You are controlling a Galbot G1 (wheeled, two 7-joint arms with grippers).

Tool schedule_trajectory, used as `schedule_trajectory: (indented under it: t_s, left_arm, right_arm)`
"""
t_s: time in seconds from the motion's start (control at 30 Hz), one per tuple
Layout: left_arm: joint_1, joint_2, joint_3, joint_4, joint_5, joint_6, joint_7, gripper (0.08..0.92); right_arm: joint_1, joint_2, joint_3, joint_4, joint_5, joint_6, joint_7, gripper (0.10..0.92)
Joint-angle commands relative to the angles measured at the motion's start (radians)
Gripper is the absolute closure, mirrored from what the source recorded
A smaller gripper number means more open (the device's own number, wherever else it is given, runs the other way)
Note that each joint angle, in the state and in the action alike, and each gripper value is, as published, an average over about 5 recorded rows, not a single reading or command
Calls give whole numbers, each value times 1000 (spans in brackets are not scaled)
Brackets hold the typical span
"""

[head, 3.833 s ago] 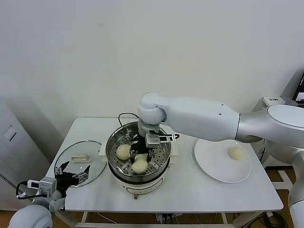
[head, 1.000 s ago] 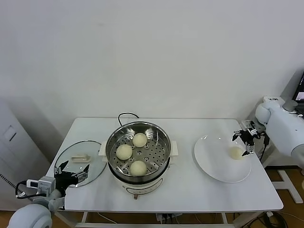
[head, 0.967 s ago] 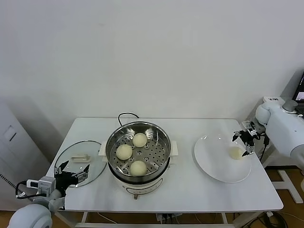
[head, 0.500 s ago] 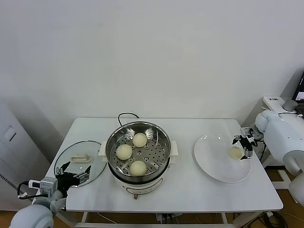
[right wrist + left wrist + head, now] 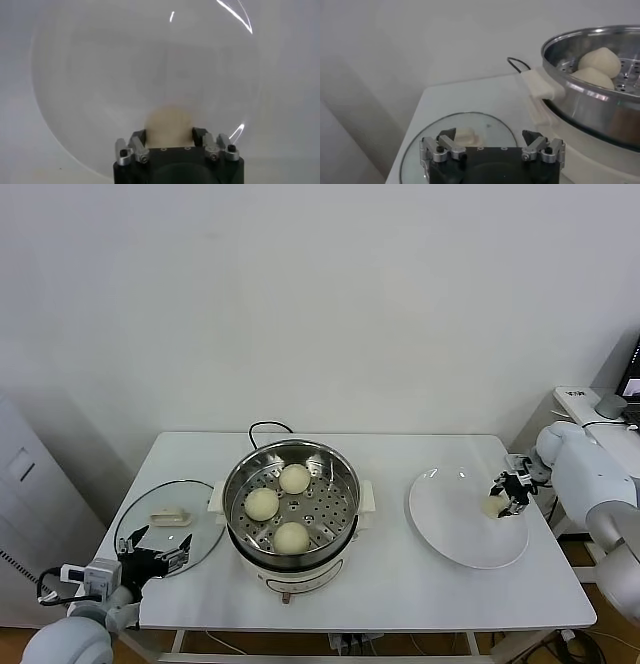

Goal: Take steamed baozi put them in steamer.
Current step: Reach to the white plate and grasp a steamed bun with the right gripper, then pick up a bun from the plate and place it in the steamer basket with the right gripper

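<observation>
On plate (image 5: 450, 529), right tool (image 5: 508, 495) gripping baozi (image 5: 169, 123) (last)

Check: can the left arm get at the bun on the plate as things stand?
Probably not: the left gripper sits open by the glass lid, with the steamer between it and the bun. The right gripper already brackets that bun.

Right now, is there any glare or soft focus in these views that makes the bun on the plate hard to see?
Right wrist view: the plate looks washed out, with thin bright glints along its rim, and the bun between the right tool fingers has a soft outline. Head view: even light, the bun small but distinct. Left wrist view: the steamer wall shows reflections.
</observation>
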Motion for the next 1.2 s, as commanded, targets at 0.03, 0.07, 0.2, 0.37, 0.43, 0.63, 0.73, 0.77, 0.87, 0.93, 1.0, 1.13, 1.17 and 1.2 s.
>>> schedule_trajectory:
  t_s: [0.03, 0.07, 0.2, 0.37, 0.43, 0.63, 0.73, 0.77, 0.87, 0.93, 1.0, 1.13, 1.17, 1.2]
  left_arm:
    - [11, -4, -11, -6, 1, 2, -2, 177]
    - [14, -6, -14, -8, 2, 3, -3, 177]
    - [20, -13, -20, -13, 6, 5, -7, 177]
    - [17, -11, -21, -23, 7, 13, -13, 177]
    - [16, -10, -21, -26, 7, 14, -14, 177]
    - [14, -8, -20, -29, 9, 17, -16, 177]
    - [12, -7, -17, -29, 11, 17, -16, 177]
    - [10, -6, -16, -30, 12, 17, -17, 177]
    - [5, -6, -13, -31, 13, 18, -17, 177]
    - [4, -4, -12, -31, 13, 19, -18, 177]
    - [3, -3, -11, -32, 13, 19, -19, 177]
    - [3, -2, -11, -32, 13, 19, -20, 177]
    - [3, -1, -11, -31, 13, 19, -20, 177]
    - [3, -1, -11, -31, 13, 18, -20, 177]
  right_arm:
    - [41, -30, -83, 37, 113, -25, -88, 533]
    - [55, -41, -122, 58, 148, -33, -101, 541]
    - [134, -115, -358, 222, 382, -98, -149, 565]
    - [303, -231, -641, 488, 629, -229, -180, 567]
    - [389, -269, -749, 589, 713, -287, -180, 567]
    - [657, -308, -1022, 843, 949, -453, -156, 567]
    - [763, -282, -1107, 921, 1032, -518, -130, 567]
    - [785, -270, -1122, 941, 1053, -537, -118, 567]
    - [830, -227, -1156, 997, 1115, -597, -76, 567]
    - [854, -196, -1174, 1034, 1168, -642, -42, 567]
    - [871, -164, -1187, 1068, 1226, -684, -5, 567]
    - [898, -105, -1207, 1118, 1331, -760, 71, 560]
    - [903, -91, -1212, 1128, 1352, -777, 88, 556]
    - [908, -76, -1217, 1138, 1373, -798, 111, 551]
